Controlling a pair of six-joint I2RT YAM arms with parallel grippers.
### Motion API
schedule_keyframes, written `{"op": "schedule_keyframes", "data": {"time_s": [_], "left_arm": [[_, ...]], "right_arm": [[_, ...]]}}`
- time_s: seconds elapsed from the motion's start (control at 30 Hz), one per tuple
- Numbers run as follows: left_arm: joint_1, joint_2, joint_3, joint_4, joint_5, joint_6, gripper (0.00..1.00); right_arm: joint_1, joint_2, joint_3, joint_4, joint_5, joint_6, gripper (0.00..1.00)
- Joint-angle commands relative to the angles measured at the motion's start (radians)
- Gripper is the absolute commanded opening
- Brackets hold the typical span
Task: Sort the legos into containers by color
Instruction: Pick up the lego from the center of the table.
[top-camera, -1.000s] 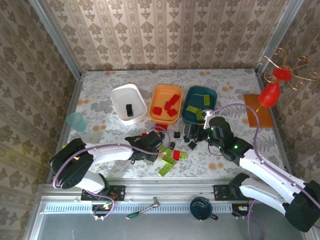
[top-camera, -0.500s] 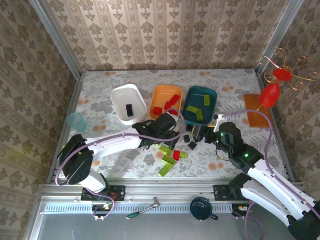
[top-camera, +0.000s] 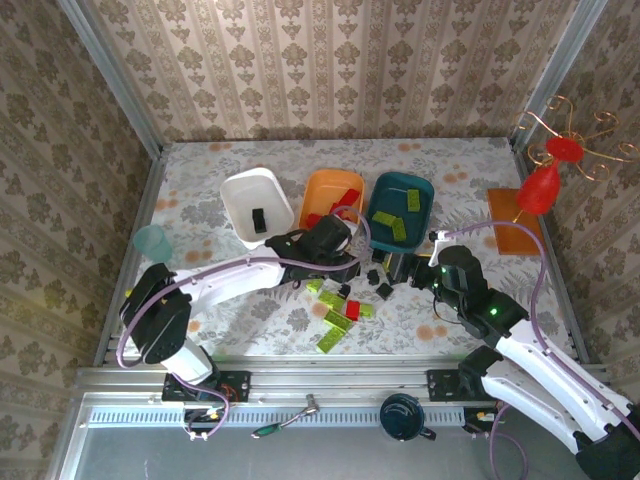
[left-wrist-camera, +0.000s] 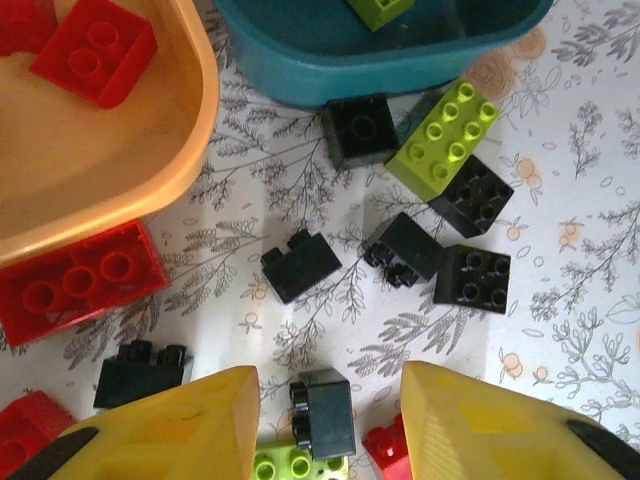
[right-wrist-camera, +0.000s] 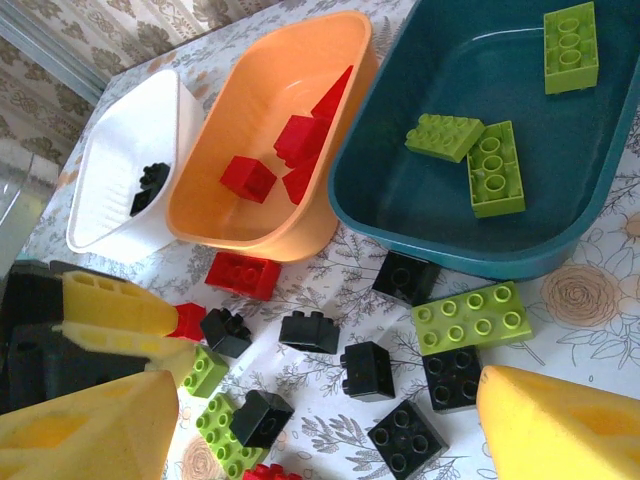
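Note:
The white tub (top-camera: 258, 200) holds a black brick (right-wrist-camera: 150, 185). Red bricks (right-wrist-camera: 285, 155) lie in the orange tub (top-camera: 322, 195), and lime-green bricks (right-wrist-camera: 480, 160) lie in the dark teal tub (top-camera: 418, 190). Loose red, green and black legos (top-camera: 345, 300) are scattered on the table in front of the tubs. My left gripper (left-wrist-camera: 325, 430) is part open well above this pile, with a small black brick (left-wrist-camera: 328, 410) lying below its yellow fingers (left-wrist-camera: 170, 430), untouched. My right gripper (right-wrist-camera: 330, 440) is open above several black bricks (right-wrist-camera: 368, 370) near the teal tub, holding nothing.
A pale-blue cup (top-camera: 152, 242) stands at the left. A flat orange mat (top-camera: 517, 222) and a red-and-copper ornament (top-camera: 545, 180) sit at the right wall. A dark mug (top-camera: 402, 415) rests below the table's near rail. My two grippers are close together over the pile.
My left gripper has swung from the near-left side of the pile up to the orange tub's front edge. My right gripper has drawn back slightly to the right.

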Motion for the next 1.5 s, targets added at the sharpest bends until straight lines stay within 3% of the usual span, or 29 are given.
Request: {"op": "schedule_keyframes", "data": {"time_s": [0.0,0.17,0.3,0.5,0.87,1.47], "left_arm": [[0.014,0.019,0.055,-0.037,0.024,0.032,0.44],[0.013,-0.039,-0.043,-0.059,0.004,0.012,0.61],[0.012,-0.075,-0.160,-0.059,-0.022,-0.024,0.63],[0.049,-0.083,-0.242,-0.031,-0.041,-0.037,0.62],[0.075,0.054,-0.181,-0.040,-0.092,0.023,0.58],[0.100,0.102,-0.185,0.004,-0.086,0.026,0.48]], "right_arm": [[-0.007,-0.022,-0.010,-0.025,0.032,0.003,0.80],[-0.007,-0.015,-0.018,-0.032,-0.004,-0.011,0.80],[-0.007,0.002,-0.029,-0.013,-0.020,-0.013,0.80],[-0.007,0.022,-0.027,0.007,-0.023,-0.016,0.80],[-0.008,-0.011,-0.023,-0.025,-0.009,-0.017,0.80],[-0.010,-0.011,-0.029,-0.017,-0.012,-0.014,0.80]]}}
